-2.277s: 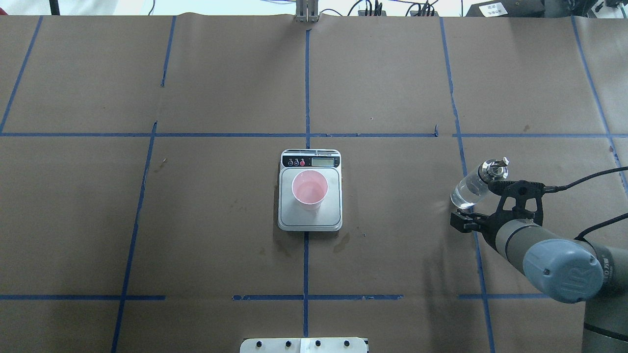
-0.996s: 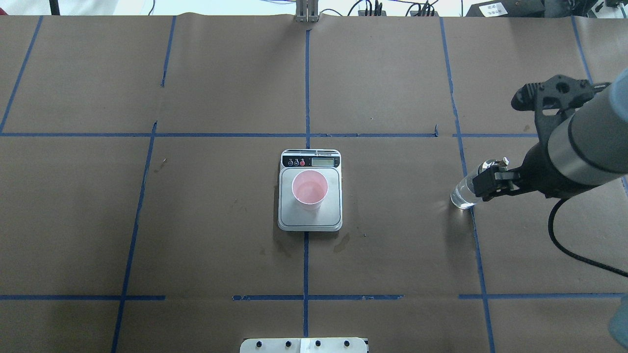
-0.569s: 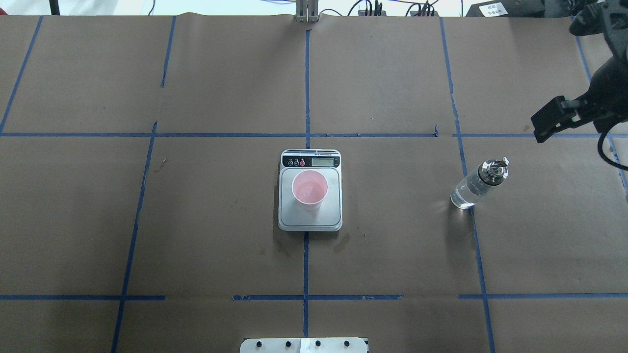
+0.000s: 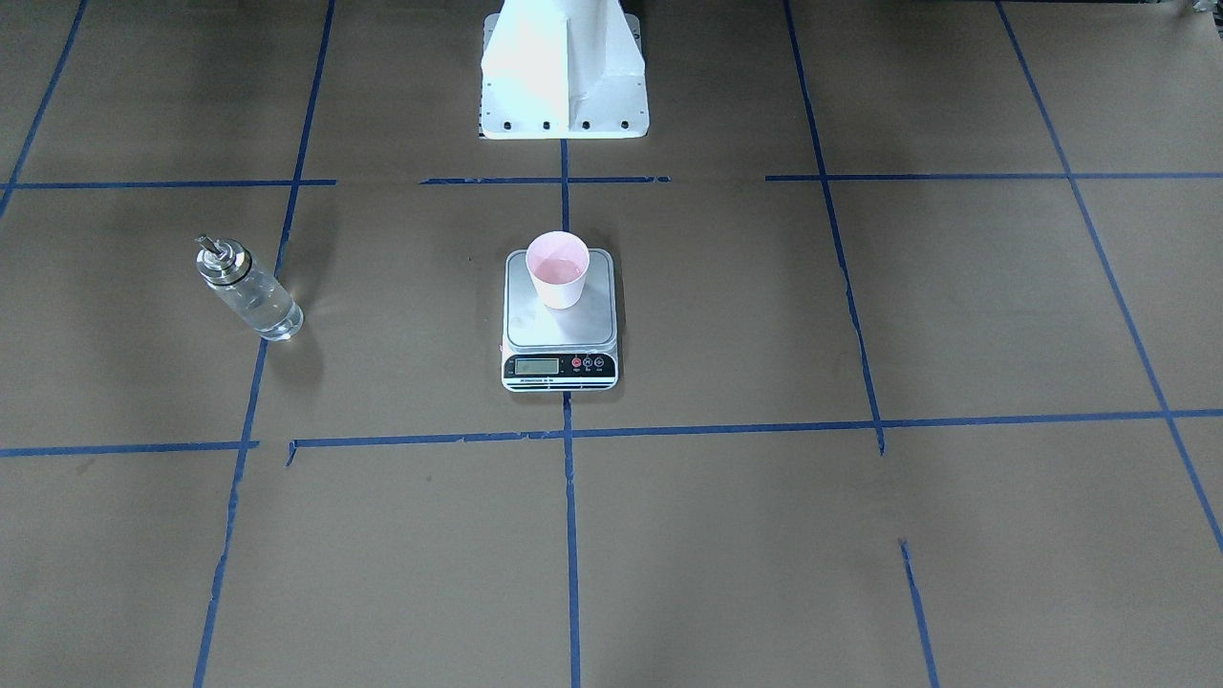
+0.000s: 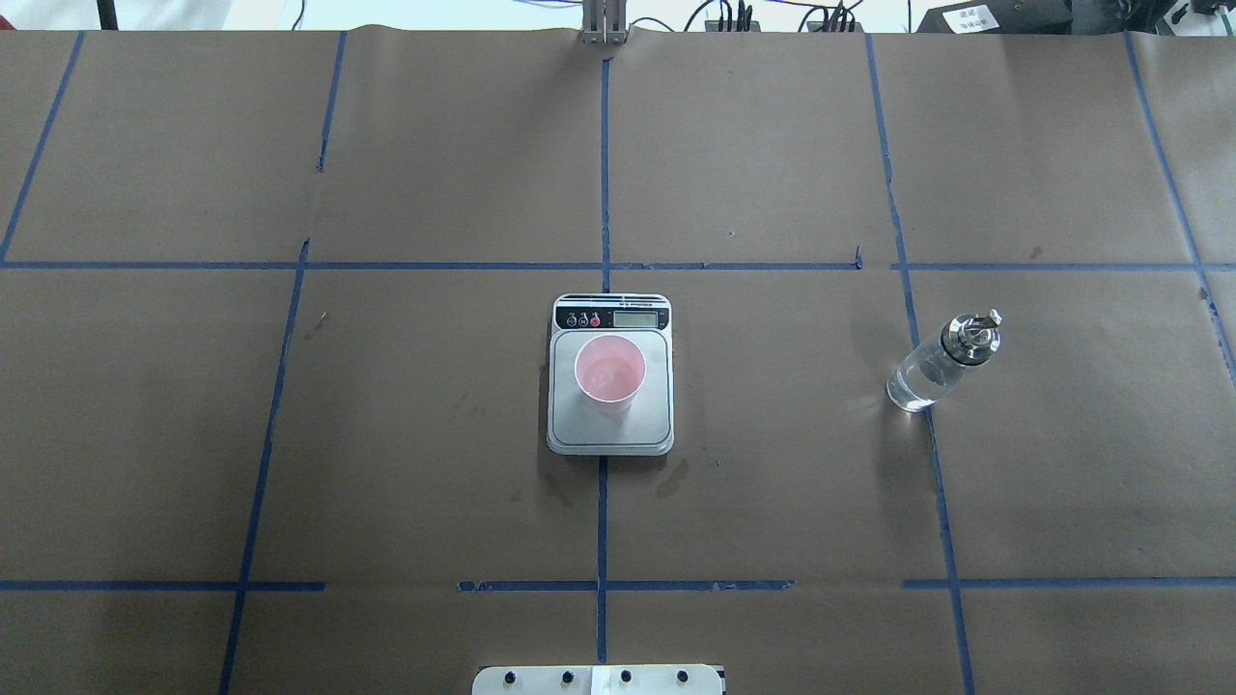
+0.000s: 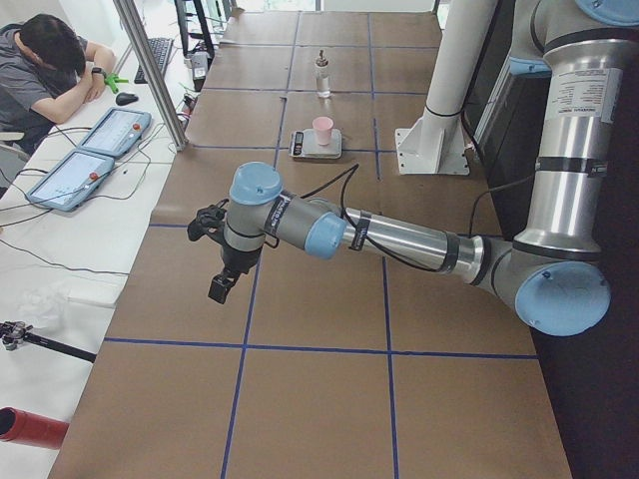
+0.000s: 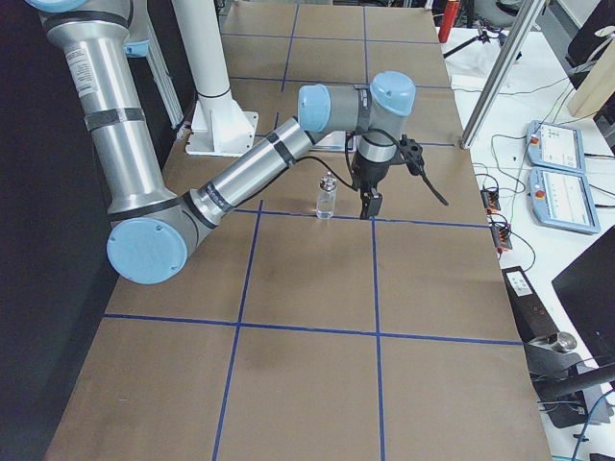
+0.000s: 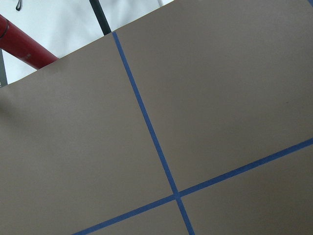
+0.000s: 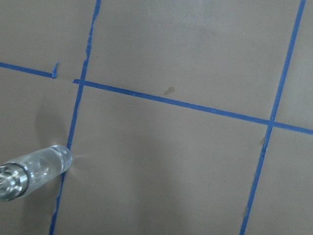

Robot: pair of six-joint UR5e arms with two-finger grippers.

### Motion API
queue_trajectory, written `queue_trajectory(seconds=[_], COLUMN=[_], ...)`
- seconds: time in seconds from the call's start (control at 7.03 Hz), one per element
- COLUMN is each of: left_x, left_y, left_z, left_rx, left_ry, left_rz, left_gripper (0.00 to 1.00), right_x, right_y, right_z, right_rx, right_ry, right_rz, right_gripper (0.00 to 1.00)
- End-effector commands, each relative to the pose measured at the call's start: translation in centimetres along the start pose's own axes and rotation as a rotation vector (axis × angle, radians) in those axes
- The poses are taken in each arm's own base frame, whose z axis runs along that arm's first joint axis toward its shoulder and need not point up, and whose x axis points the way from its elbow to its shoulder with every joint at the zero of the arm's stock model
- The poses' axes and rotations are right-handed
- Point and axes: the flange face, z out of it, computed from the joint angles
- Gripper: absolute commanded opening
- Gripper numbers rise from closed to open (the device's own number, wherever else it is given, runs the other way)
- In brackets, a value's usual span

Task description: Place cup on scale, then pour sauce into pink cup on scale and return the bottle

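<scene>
Bottle parked upright, cup on scale; I'd back right gripper straight off without clipping it. Can't tell how open that claw is.

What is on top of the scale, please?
The pink cup stands upright on the scale's steel platform, alone there. The patch of platform under the cup is hidden, and whether the cup holds liquid cannot be told.

Cup sits on scale at centre of table; the only cluster mid-table. Bottle upright on robot's right, standing alone, well apart from scale, with a wide open stretch of brown paper between them. Open paper likewise across robot's left half. White pedestal at robot's edge, behind scale.
</scene>
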Motion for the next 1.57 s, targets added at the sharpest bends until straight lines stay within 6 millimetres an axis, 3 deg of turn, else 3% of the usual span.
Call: queue_trajectory(seconds=[0.0,0.14,0.28,0.57,1.42], left_x=[-0.3,-1.0,-1.4,-1.9,-1.8], left_y=[0.3,1.7,3.0,6.0,6.3], left_z=[0.3,1.5,2.3,3.5,3.8], left_rx=[-0.007,-0.036,-0.058,-0.099,-0.124], left_ry=[0.0,0.006,0.011,0.019,0.055], left_rz=[-0.006,-0.028,-0.044,-0.074,-0.098], left_gripper=[1.0,1.0,1.0,1.0,1.0], right_x=[8.4,10.4,11.7,12.1,13.0], right_y=[3.3,5.4,5.9,6.0,6.1], right_z=[4.3,6.7,8.1,8.6,10.0], right_rx=[0.038,-0.013,-0.04,-0.046,0.01], right_ry=[0.041,0.066,0.057,0.047,0.007], right_rz=[-0.039,-0.001,0.029,0.036,0.036], right_gripper=[1.0,1.0,1.0,1.0,1.0])
